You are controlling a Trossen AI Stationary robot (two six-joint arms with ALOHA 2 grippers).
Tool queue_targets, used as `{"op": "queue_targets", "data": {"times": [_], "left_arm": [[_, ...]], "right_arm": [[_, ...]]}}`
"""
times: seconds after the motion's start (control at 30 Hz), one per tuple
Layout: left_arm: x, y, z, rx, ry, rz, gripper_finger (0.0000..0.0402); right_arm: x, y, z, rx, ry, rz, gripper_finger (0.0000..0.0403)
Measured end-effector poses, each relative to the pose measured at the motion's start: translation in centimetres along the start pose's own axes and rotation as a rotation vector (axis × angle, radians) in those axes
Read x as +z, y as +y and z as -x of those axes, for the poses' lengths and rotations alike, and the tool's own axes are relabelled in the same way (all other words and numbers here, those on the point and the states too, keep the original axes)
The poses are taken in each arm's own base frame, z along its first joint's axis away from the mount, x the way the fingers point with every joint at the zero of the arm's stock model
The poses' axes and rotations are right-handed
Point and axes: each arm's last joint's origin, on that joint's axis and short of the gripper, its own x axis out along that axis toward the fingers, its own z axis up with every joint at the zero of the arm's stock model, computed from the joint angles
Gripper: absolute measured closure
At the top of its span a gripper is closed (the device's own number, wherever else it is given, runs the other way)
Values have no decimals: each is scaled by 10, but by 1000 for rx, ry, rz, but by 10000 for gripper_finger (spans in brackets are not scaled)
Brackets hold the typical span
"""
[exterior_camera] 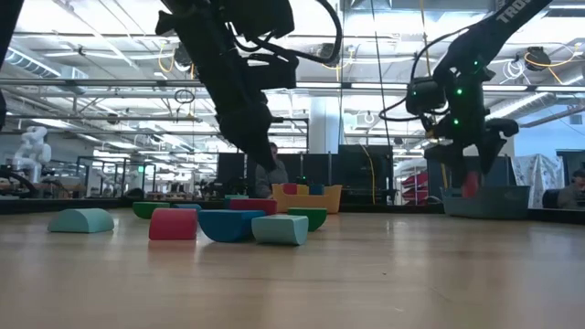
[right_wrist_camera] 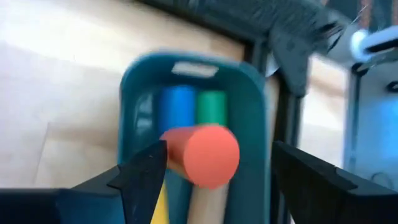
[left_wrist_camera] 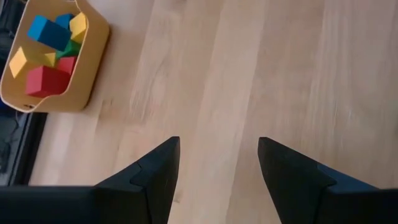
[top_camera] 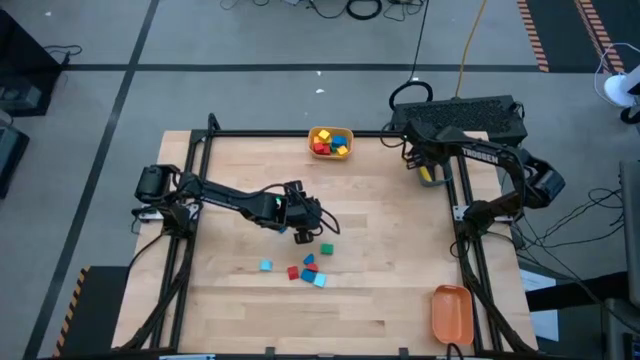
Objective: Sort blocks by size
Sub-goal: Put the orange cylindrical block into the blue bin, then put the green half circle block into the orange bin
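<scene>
The right end effector (right_wrist_camera: 211, 171), marked TROSSEN, hangs released over the teal bin (right_wrist_camera: 255, 93); its wrist view shows a red cylinder (right_wrist_camera: 208, 155) just below its fingers, above blue and green ones. The left end effector (left_wrist_camera: 217, 162), released, hovers beside loose blocks (top_camera: 305, 268).

The red wooden cylinder (right_wrist_camera: 204, 155) looks blurry in the right wrist view, and its back end is hidden behind its round face. The dark teal plastic bin (right_wrist_camera: 255, 93) is cut off at the picture's edge. From above, the small blocks (top_camera: 306, 268) on the bench are too tiny to tell their shapes.
</scene>
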Motion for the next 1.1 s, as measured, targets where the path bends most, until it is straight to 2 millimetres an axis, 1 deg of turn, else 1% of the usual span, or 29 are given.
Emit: {"op": "queue_targets", "data": {"times": [0.07,0.23,0.53,0.67,0.77,0.87,1.0,1.1], "left_arm": [[1,0,0,0,-6,15,182],[2,1,0,3,-16,53,182],[5,7,-3,13,-37,141,182],[5,5,-3,10,-37,180,182],[5,2,-1,5,-41,197,182],[4,-2,1,-2,-45,186,182],[3,-10,5,-15,-44,145,182],[-1,-21,11,-29,-29,118,182]], "right_arm": [[2,-2,4,-11,-44,-7,129],[6,-11,18,37,-128,-9,147],[5,-29,44,89,-264,6,172],[2,-33,50,106,-269,-2,182],[-3,-30,55,164,-260,4,188],[-9,-22,65,213,-285,30,192],[-19,-8,82,296,-356,94,193],[-30,2,97,391,-398,144,193]]}}
